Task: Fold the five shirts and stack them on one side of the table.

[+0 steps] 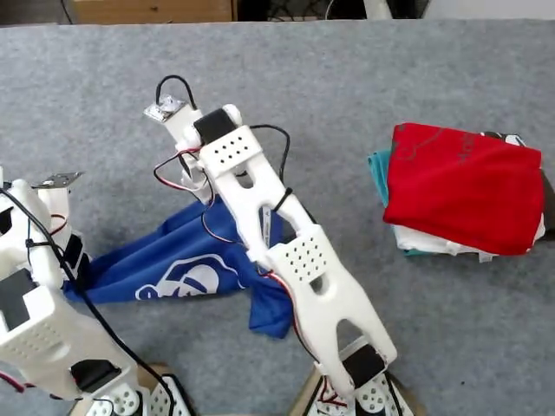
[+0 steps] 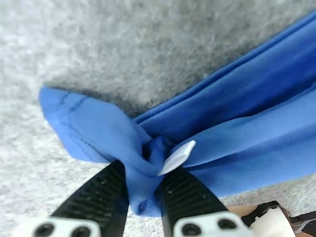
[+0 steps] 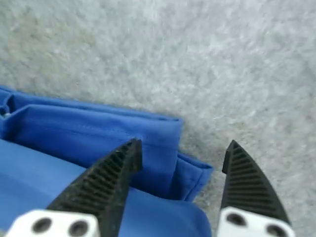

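Note:
A blue shirt [image 1: 195, 264] with a white print lies bunched and stretched across the grey table near the front. My left gripper [image 2: 144, 170] is shut on a gathered corner of the blue shirt [image 2: 237, 113], beside a small white label; in the high view the left gripper [image 1: 75, 270] sits at the shirt's left end. My right gripper [image 3: 182, 148] is open, its jaws straddling a folded corner of the blue shirt [image 3: 98, 133] just above the cloth. In the high view the right gripper [image 1: 198, 184] hangs over the shirt's far tip.
A stack of folded shirts [image 1: 464, 191], red on top with white and teal beneath, sits at the right side of the table. The grey carpet-like tabletop [image 1: 347, 78] stretches bare behind the arms. The right arm's white links cross over the shirt's right end.

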